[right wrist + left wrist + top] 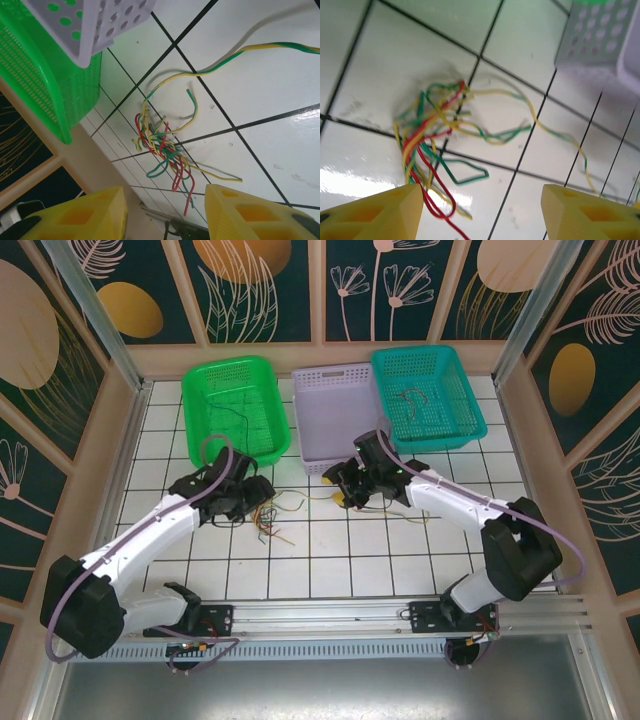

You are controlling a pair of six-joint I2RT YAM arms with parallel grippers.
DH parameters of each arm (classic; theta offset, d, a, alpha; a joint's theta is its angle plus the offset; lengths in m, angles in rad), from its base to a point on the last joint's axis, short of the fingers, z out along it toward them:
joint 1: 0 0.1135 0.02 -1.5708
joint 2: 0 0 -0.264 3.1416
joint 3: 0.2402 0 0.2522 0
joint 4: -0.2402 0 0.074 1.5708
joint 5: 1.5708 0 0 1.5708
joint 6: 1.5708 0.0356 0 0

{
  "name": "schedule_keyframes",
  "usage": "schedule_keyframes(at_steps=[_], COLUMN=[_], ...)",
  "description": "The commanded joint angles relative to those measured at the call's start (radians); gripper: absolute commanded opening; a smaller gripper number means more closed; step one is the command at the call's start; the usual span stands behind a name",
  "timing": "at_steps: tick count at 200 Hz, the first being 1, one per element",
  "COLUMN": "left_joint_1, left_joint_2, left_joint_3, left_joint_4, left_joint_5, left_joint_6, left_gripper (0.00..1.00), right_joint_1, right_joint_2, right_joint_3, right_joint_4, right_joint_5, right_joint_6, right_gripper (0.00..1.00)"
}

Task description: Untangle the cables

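Observation:
The cables lie as a loose tangle [275, 520] of thin red, green and yellow wires on the white tiles between my two grippers. In the left wrist view the tangle [435, 130] sits just ahead of my left gripper [482, 215], which is open; a red loop runs beside its left finger [385, 212]. One long yellow-green cable [555, 135] trails off to the right. My left gripper [262, 495] hovers over the tangle's left side. My right gripper [338, 490] is to its right, open with nothing between the fingers [165, 215], and the tangle [162, 145] lies beyond its tips.
Three baskets stand at the back: a green basket [235, 405], a lilac basket [335, 415] and a teal basket [428, 395], with thin wires in the green and teal ones. The lilac basket's corner [600, 35] is close to the right gripper. The enclosure's walls border the tiles.

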Motion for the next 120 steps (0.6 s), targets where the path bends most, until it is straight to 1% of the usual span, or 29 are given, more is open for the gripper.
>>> schedule_keyframes(at_steps=[1,21,42,61,76,97,120], left_joint_1=[-0.063,-0.122,-0.159,-0.166,-0.170,-0.176,-0.183], left_joint_2=[0.057,0.130,0.165,0.194,0.230,0.283,0.327], left_joint_3=[0.024,0.050,0.028,0.022,0.028,0.033,0.040], left_joint_4=[0.044,-0.024,-0.027,-0.013,0.008,0.023,0.003], left_joint_5=[-0.022,-0.112,-0.155,-0.169,-0.175,-0.216,-0.280], left_joint_6=[-0.005,0.090,0.190,0.262,0.311,0.366,0.402], left_gripper=[0.64,0.64,0.66,0.69,0.69,0.68,0.67], right_joint_1=[0.000,-0.001,-0.003,-0.009,-0.012,-0.019,-0.024], right_joint_2=[0.007,-0.001,-0.010,-0.012,-0.011,-0.008,-0.005], right_joint_3=[-0.015,-0.027,-0.045,-0.052,-0.060,-0.075,-0.100], right_joint_4=[0.031,0.031,0.045,0.042,0.042,0.043,0.057], right_joint_5=[0.016,0.019,0.016,0.012,0.006,-0.005,-0.014], right_joint_6=[0.045,0.048,0.048,0.034,0.027,0.026,0.045], right_gripper=[0.47,0.46,0.46,0.47,0.46,0.46,0.47])
